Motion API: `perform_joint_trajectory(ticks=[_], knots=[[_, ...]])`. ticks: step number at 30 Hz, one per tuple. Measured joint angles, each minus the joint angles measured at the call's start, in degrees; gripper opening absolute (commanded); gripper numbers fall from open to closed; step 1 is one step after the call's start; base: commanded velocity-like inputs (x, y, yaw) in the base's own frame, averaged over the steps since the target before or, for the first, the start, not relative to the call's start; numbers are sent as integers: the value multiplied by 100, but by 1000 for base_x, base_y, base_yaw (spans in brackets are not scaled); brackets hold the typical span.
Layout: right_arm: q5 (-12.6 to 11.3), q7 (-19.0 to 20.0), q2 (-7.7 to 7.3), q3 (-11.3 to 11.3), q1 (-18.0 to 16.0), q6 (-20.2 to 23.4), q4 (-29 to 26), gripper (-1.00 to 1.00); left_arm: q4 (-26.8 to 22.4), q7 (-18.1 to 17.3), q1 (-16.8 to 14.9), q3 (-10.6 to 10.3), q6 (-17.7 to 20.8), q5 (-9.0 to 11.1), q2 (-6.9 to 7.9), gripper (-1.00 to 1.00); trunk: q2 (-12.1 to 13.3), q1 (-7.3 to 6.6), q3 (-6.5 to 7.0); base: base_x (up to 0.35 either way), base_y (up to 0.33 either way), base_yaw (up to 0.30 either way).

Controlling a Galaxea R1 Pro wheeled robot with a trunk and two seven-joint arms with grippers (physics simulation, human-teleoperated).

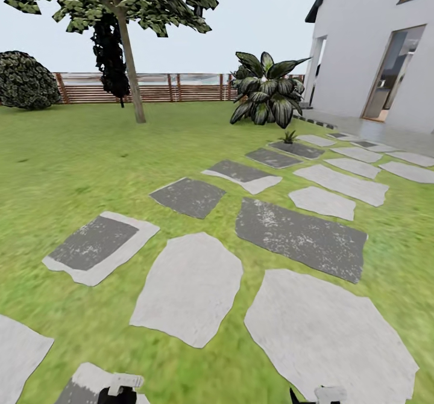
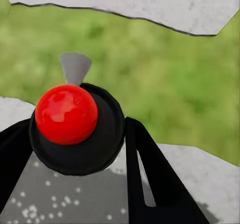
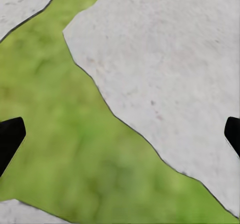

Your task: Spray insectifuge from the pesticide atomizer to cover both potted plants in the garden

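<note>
In the left wrist view my left gripper (image 2: 78, 134) has its two black fingers (image 2: 150, 179) closed against the sides of a round black top carrying a glossy red ball, with a small grey tip beyond it. I take this to be the pesticide atomizer (image 2: 75, 149) seen from above. In the right wrist view my right gripper (image 3: 120, 134) is open and empty over grass and a pale stone. Both grippers peek in at the head view's bottom edge, the left gripper (image 1: 117, 392) and the right gripper (image 1: 319, 395). Far along the path stands one small potted plant (image 1: 289, 135).
Grey and white stepping stones (image 1: 187, 286) cross the lawn toward the white house (image 1: 374, 49) at the right. A big striped-leaf shrub (image 1: 268, 91) stands beyond the path. Further back are a tree (image 1: 129, 61), a round bush (image 1: 24, 82) and a slatted wooden fence (image 1: 175, 88).
</note>
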Motion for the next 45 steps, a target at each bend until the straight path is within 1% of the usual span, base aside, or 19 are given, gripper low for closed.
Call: perform_joint_trajectory(ticks=[45], knots=[[0,-3,0,0,0,0,-1,100,0,-1,-1,-3,0,-6,-3,-100,0,0,0,338,0,0]])
